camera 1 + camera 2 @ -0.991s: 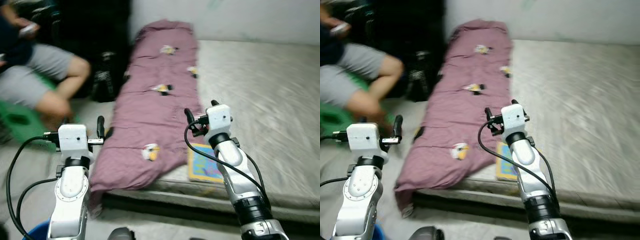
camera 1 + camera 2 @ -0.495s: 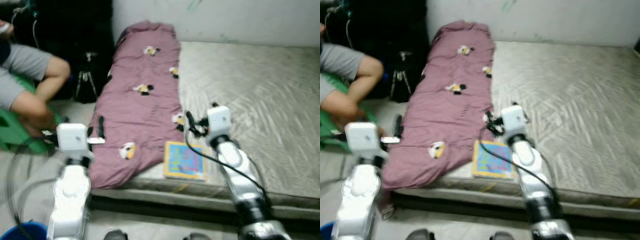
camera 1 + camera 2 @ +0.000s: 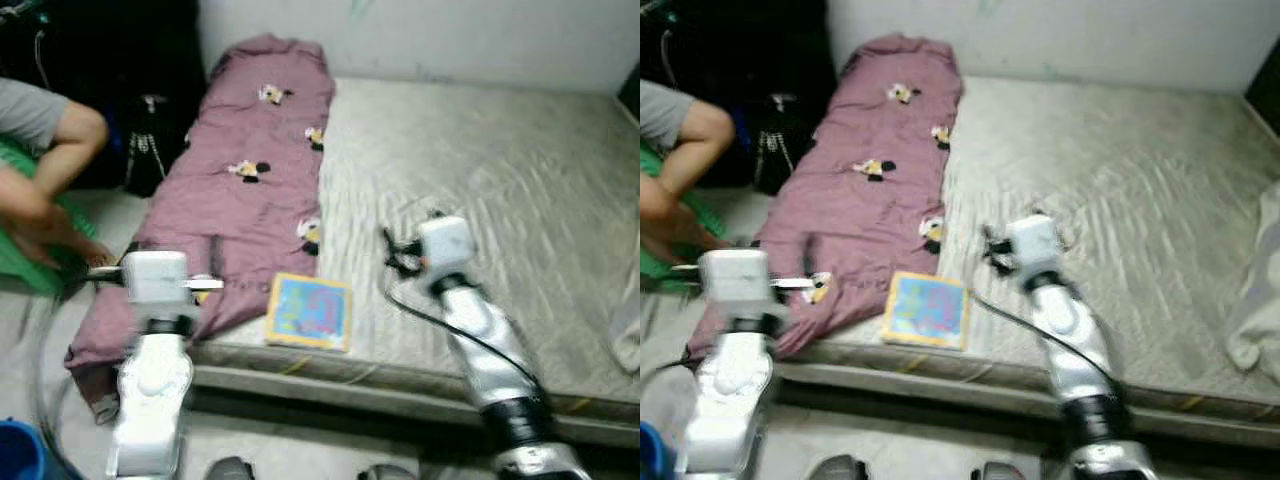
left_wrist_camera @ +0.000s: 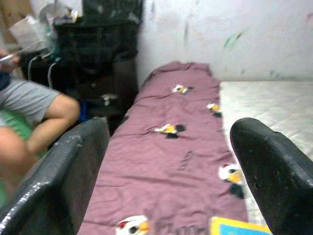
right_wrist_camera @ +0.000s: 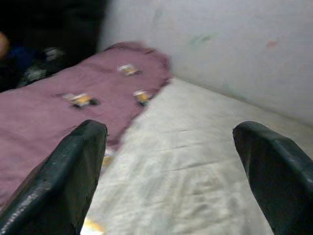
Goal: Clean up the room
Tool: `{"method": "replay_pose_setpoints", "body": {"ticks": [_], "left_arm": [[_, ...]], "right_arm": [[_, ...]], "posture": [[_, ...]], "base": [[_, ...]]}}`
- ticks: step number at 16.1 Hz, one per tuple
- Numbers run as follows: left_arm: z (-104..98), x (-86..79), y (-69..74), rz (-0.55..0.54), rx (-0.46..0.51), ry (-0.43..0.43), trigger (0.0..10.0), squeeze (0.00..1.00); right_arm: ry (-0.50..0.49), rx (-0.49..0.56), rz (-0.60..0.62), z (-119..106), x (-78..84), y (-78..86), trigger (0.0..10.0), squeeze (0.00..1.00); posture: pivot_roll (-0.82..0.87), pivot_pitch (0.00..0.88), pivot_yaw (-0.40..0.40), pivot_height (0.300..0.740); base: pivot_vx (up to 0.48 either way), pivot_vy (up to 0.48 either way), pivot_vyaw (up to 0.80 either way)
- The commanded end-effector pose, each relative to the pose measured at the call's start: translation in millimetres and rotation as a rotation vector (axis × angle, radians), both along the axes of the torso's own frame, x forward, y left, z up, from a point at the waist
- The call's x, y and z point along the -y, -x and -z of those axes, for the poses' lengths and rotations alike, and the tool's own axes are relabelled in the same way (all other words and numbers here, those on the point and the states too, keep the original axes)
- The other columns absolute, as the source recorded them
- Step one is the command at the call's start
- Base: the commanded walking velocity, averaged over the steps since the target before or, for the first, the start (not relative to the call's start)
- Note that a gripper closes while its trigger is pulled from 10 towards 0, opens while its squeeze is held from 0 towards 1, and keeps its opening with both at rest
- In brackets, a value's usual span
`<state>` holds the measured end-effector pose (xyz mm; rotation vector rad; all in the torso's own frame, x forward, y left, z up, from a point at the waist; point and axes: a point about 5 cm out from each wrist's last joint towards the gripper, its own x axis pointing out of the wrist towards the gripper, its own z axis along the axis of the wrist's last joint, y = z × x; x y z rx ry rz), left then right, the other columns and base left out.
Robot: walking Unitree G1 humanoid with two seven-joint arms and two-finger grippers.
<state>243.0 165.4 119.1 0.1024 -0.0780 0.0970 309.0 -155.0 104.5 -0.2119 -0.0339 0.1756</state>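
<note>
Lying flat near the front edge of the mattress (image 3: 480, 180) is a book (image 3: 309, 311) with a blue and yellow cover, its left side just beside the hem of a purple blanket (image 3: 230, 190). The blanket is spread in a long strip from about 7 o'clock up toward 11 o'clock of the head views, and small cartoon patches are scattered along it. The rest of the mattress is covered by a pale quilted surface, and a whitish cloth (image 3: 1258, 300) is seen at its 3 o'clock edge.

The left gripper (image 4: 171, 171) is held over the near end of the blanket, at 9 o'clock from the book, with its two fingers spread wide and nothing between them. The right gripper (image 5: 171, 166) is raised over the mattress at about 2 o'clock from the book, likewise spread wide and holding nothing.

A person's bent leg (image 3: 55, 150) and a green seat (image 3: 30, 255) are seen at 9 o'clock, beside dark bags (image 3: 140, 140) against the wall.
</note>
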Motion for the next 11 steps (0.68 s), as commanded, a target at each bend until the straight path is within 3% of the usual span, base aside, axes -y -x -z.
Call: {"method": "replay_pose_setpoints", "body": {"ticks": [1,8,11], "left_arm": [[-3.0,-8.8,0.2,-0.021,0.008,-0.023,10.0,0.0],[-2.8,-7.6,0.9,-0.024,0.011,-0.018,10.0,0.0],[-4.4,-8.7,0.1,-0.032,0.025,-0.004,10.0,0.0]], "right_arm": [[-0.016,0.017,-0.027,-4.9,-8.3,-2.4,10.0,0.0],[-0.02,0.011,-0.025,-4.4,-7.6,-2.6,10.0,0.0],[-0.018,0.008,-0.024,-4.1,-7.1,-3.3,10.0,0.0]], "posture": [[-0.03,0.0,-0.012,0.74],[-0.03,0.0,-0.014,0.74],[-0.03,0.0,-0.016,0.74]], "base": [[0.0,-0.281,0.0],[0.0,-0.302,0.0],[0.0,0.0,0.0]]}}
